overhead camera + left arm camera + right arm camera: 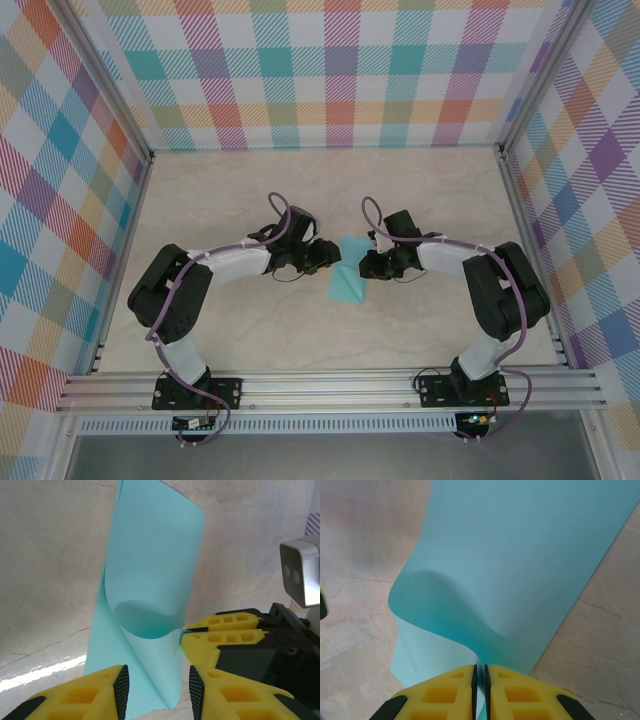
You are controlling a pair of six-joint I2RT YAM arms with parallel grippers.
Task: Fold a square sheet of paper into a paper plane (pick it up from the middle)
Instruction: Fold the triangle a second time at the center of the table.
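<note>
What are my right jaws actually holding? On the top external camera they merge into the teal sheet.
Observer: The right wrist view shows the right jaws shut on one edge of the square sheet of paper, which curls over in a soft loop just ahead of them.
Operator: And the left jaws, are they clamped too?
Observer: No. In the left wrist view the left jaws stand open, with the sheet's near corner lying in the gap between them.
</note>
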